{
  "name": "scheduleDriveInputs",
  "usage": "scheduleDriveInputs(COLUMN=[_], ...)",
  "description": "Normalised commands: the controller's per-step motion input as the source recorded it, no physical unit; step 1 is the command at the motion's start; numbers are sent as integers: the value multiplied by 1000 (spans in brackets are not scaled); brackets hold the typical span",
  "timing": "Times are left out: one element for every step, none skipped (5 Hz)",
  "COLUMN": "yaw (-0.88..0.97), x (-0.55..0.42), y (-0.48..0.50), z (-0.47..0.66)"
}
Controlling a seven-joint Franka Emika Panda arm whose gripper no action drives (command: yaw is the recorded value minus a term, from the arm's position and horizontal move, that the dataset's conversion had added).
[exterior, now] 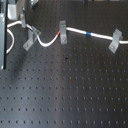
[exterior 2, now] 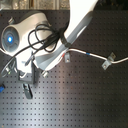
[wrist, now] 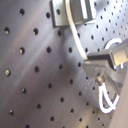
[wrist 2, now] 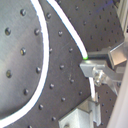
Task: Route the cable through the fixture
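Where the black perforated board (exterior: 65, 95) nears its far edge in the first exterior view, the white cable (exterior: 75, 30) runs across it in a wavy line, with three grey fixtures standing along its course. The cable dips in a loop between the first fixture (exterior: 30, 39) and the middle fixture (exterior: 62, 31), where its red band (exterior: 58, 33) sits just beside the bracket. Its blue band (exterior: 87, 34) lies between the middle fixture and the third fixture (exterior: 116, 40), which the cable reaches near the first exterior view's right edge. In the second exterior view the arm (exterior 2: 70, 35) covers the left part of the cable's course, leaving the blue band (exterior 2: 87, 53) and two fixtures (exterior 2: 109, 61) visible. The gripper (wrist 2: 100, 67) is low over the board, a finger (wrist 2: 97, 56) touching the cable (wrist 2: 75, 42) in the second wrist view. I cannot tell whether the jaws are clamped on it or apart.
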Motion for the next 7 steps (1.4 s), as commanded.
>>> scheduleDriveInputs(yaw=[0,237,586,854,906,977,986], x=[321,335,247,93,22,-1,-2], y=[76,124,141,125,49,1,2], z=[-623,-749,-485,67,197,279,324])
